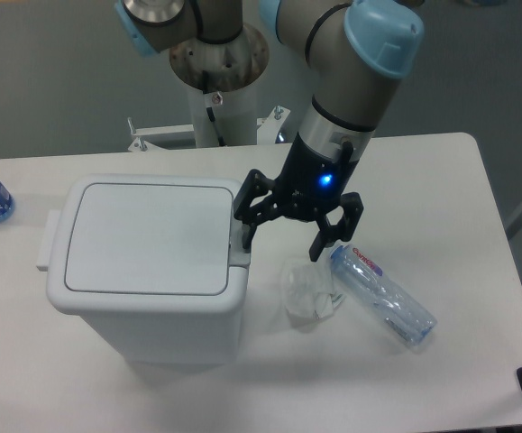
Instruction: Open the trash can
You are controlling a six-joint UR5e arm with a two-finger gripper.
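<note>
From my seat the white table (pixel 441 171) fills most of the view, its rounded far corner on the right. Behind it I see a plain grey wall or floor (pixel 53 72) (I cannot tell which from this angle). A white pedestal (pixel 217 113) on a bolted metal base plate (pixel 166 131) stands behind the table. Light is even and soft.

Gripper (pixel 283 236) wide open beside trash can (pixel 148 262) latch side; crumpled plastic (pixel 307 290) and lying bottle (pixel 382 295) crowd table (pixel 441 180) just right; lid top unobstructed.
</note>
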